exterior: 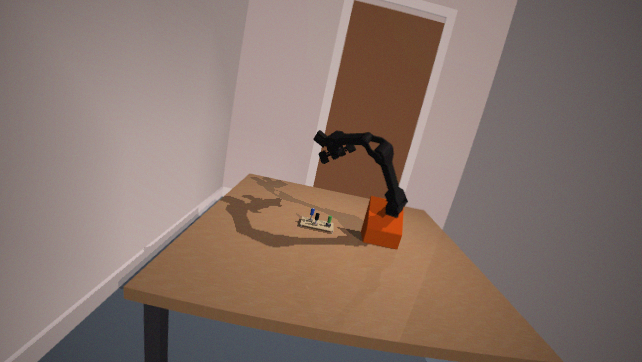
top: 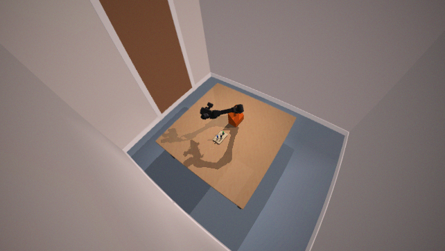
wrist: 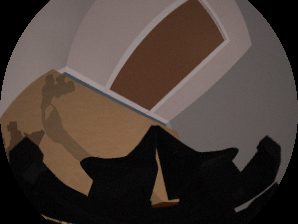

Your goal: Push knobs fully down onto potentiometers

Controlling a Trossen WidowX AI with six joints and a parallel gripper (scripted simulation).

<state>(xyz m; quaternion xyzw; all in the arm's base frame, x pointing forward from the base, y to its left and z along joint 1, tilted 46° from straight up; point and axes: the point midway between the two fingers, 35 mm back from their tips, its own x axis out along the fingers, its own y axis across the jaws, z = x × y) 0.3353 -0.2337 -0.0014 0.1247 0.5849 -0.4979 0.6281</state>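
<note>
A small pale circuit board (top: 220,138) (exterior: 316,224) stands on the wooden table (top: 256,159) (exterior: 280,280). Three knobs rise from it: a blue knob (exterior: 312,212), a black knob (exterior: 317,217) and a green knob (exterior: 329,219). The blue knob stands highest. My gripper (top: 205,114) (exterior: 327,156) (wrist: 154,128) is shut and empty. It hangs high in the air, well above and behind the board, toward the door side. In the wrist view the fingers are closed together and the board does not show.
The arm's orange base block (top: 236,119) (exterior: 383,228) stands just right of the board. A brown door (exterior: 380,95) (wrist: 166,50) is behind the table. Walls stand close on the left and the back.
</note>
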